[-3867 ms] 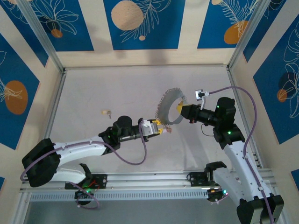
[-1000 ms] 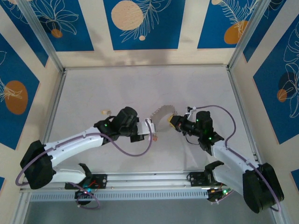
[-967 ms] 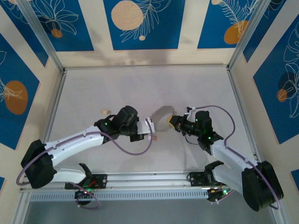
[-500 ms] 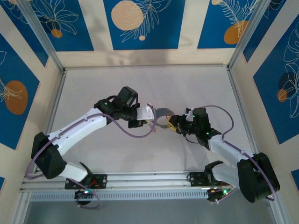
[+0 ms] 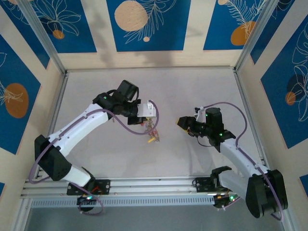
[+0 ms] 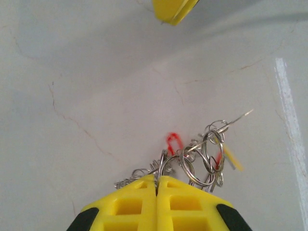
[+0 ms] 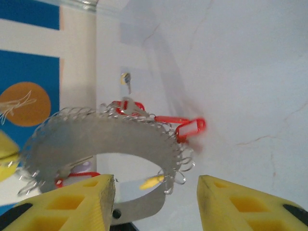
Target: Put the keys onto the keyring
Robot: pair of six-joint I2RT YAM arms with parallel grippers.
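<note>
The keyring (image 5: 152, 131) hangs from my left gripper (image 5: 149, 120), which is shut on its rim. In the left wrist view the yellow fingers (image 6: 130, 207) meet at the gripper (image 6: 156, 180), pinching the keyring (image 6: 202, 154) where small wire rings, a red tag (image 6: 173, 142) and a yellow tag (image 6: 232, 159) dangle. My right gripper (image 5: 182, 122) stands open to the right of the hoop, apart from it. From the right gripper (image 7: 156, 197) the keyring (image 7: 96, 134) shows as a grey band with red tags (image 7: 190, 127). One loose key (image 7: 126, 79) lies far off on the table.
The grey tabletop (image 5: 202, 91) is bounded by aluminium posts and blue-patterned walls (image 5: 144, 24). A rail (image 5: 154, 185) runs along the near edge by the arm bases. The tip of a yellow finger (image 6: 173, 9) shows at the top of the left wrist view.
The right gripper has let go of the keyring and opened, moving down. The left gripper has carried the keyring away to the left, where it now hangs edge-on.
</note>
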